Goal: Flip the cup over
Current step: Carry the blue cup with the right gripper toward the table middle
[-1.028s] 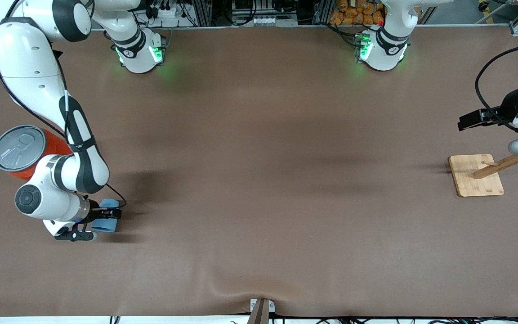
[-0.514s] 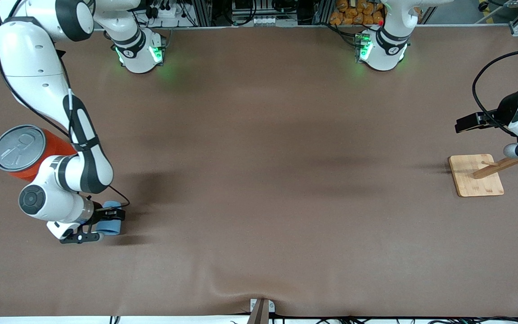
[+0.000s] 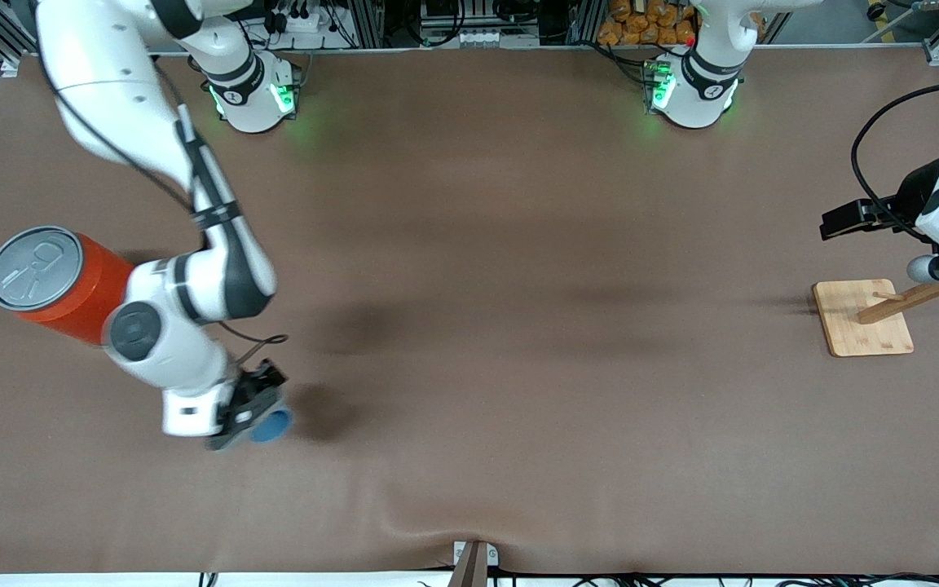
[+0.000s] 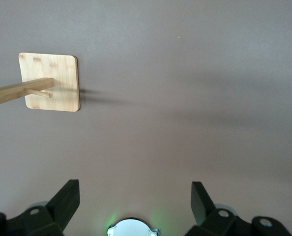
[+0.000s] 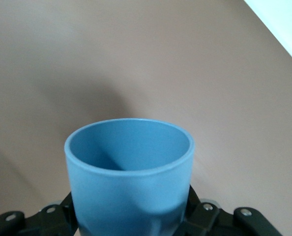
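Observation:
My right gripper [image 3: 256, 410] is shut on the small light-blue cup [image 3: 272, 425] and holds it up over the brown table, toward the right arm's end. In the right wrist view the cup [image 5: 130, 172] fills the space between the black fingers [image 5: 201, 214], its open mouth pointing sideways and partly toward the wrist camera, its darker blue inside showing. My left gripper [image 4: 135, 194] is open and empty, up over the table at the left arm's end, near the wooden stand.
A large orange can [image 3: 54, 279] with a grey pull-tab lid stands beside the right arm's wrist. A wooden stand with a square base [image 3: 861, 316] and slanted pegs sits at the left arm's end; it also shows in the left wrist view [image 4: 50, 81].
My right gripper has lifted the cup off the table, carried it toward the table's middle and turned it, so its mouth now shows. The left arm has barely moved.

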Available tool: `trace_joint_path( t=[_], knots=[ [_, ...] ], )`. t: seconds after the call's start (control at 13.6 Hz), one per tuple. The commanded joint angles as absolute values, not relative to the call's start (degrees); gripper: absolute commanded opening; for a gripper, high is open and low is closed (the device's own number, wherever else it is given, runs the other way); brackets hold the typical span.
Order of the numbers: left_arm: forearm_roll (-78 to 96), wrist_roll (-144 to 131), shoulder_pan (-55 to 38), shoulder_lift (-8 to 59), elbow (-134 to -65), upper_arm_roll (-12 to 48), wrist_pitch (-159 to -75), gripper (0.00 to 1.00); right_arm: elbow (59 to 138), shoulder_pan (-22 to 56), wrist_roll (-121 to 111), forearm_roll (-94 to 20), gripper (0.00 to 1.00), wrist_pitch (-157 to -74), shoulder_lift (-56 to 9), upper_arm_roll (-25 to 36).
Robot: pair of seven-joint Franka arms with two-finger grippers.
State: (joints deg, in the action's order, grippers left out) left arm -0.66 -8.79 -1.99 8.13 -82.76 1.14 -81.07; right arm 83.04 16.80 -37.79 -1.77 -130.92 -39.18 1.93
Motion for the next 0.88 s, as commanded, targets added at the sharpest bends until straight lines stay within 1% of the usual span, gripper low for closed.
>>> trace_joint_path(
  t=[0.0,0.07,0.22,0.29,0.44,0.51,0.66,0.81],
  knots=[
    [-0.3,-8.6,-1.9,8.0,-82.0,1.1,-80.9,1.0,83.4,23.5,-46.8,-0.5,0.56,-130.9,-38.2,2.5],
    [-0.3,-8.8,-2.0,8.1,-82.0,1.1,-81.3,1.0,83.6,26.3,-48.7,-0.6,0.55,-130.8,-38.2,2.5],
    [0.0,-8.9,-1.7,7.5,-82.6,1.2,-84.9,1.0,83.9,32.1,-49.2,-0.6,0.55,-131.1,-38.6,2.5],
    [0.0,-8.3,-1.5,7.3,-82.8,1.4,-85.0,1.0,83.8,35.1,-49.0,-0.2,0.55,-131.7,-38.8,2.6],
    [0.1,-8.2,-1.4,7.2,-83.3,1.5,-85.0,1.0,83.9,40.0,-49.2,0.0,0.56,-137.1,-40.8,2.7],
    [0.8,-8.1,-1.5,7.4,-83.2,1.6,-85.0,1.0,84.3,41.3,-49.3,-0.1,0.55,-139.0,-41.7,2.6],
    [3.8,-8.2,-2.1,8.3,-83.1,1.6,-85.2,1.0,84.6,42.9,-49.7,-0.1,0.56,-139.5,-42.9,2.6],
    [7.8,-8.1,-2.5,11.9,-82.7,1.6,-85.8,1.0,85.9,43.9,-49.6,-0.1,0.56,-139.2,-43.2,2.6]
  ],
)
